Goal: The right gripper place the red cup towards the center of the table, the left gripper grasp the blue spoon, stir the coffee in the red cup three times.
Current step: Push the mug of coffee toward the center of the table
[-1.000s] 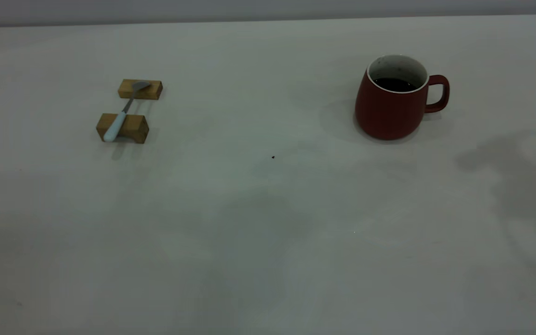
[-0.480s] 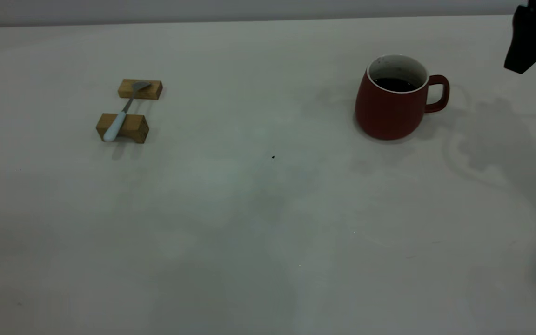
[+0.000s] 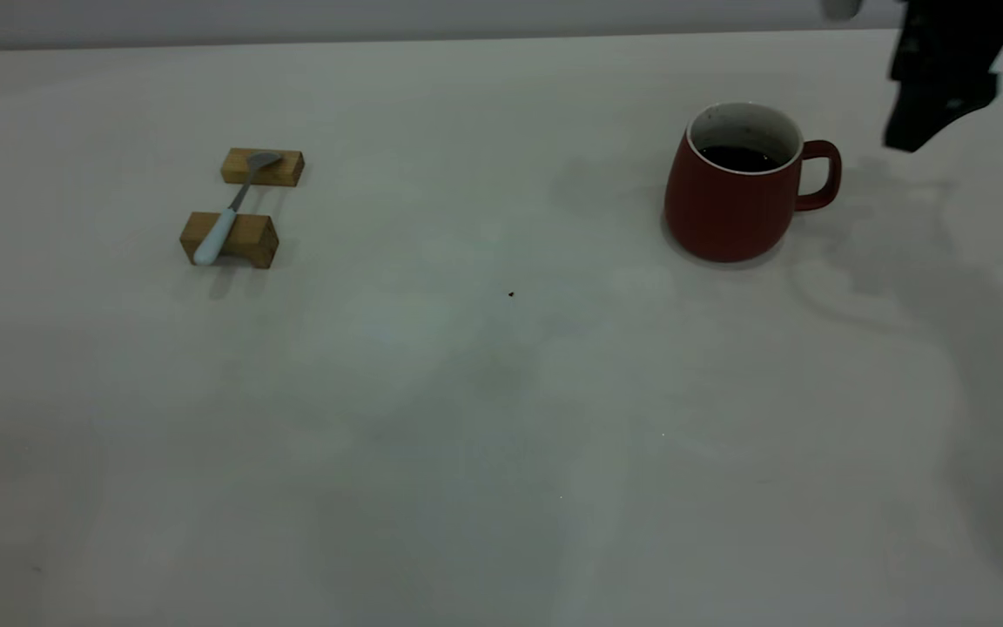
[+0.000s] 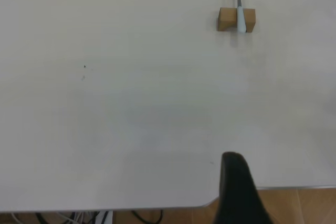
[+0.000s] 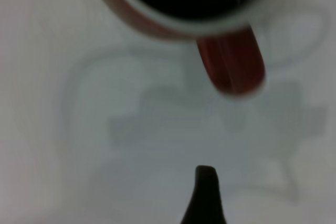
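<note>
Your right hand (image 3: 932,122) has swung in from the frame's upper right toward the red cup (image 3: 732,196); its grip state, open or closed, can't be told. The cup stands at right on the bench (image 3: 501,418), rigid, smooth, heavy with coffee (image 3: 737,158). Take the handle; keep it level.

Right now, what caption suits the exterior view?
Right gripper nears the red cup; blue spoon rests across two wooden blocks.
</note>
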Robot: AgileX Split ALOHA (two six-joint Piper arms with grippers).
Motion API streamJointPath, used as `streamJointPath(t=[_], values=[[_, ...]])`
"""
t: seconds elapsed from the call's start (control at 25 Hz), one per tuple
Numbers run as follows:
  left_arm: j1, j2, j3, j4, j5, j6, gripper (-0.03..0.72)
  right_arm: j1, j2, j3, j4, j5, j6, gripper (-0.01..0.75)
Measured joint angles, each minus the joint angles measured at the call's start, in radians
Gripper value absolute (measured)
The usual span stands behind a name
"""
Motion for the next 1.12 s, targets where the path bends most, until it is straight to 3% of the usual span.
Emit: streamJointPath(t=[0.24,1.12], values=[[0.000,0.000,0.000,0.000,0.000,0.000,0.515,0.027,0.054,-0.002,0.001,-0.070,-0.030,0.682],[0.000,0.000,0.000,0.000,0.000,0.000,0.515,0.105,0.124,-0.002,0.013,-0.168,-0.070,0.662]])
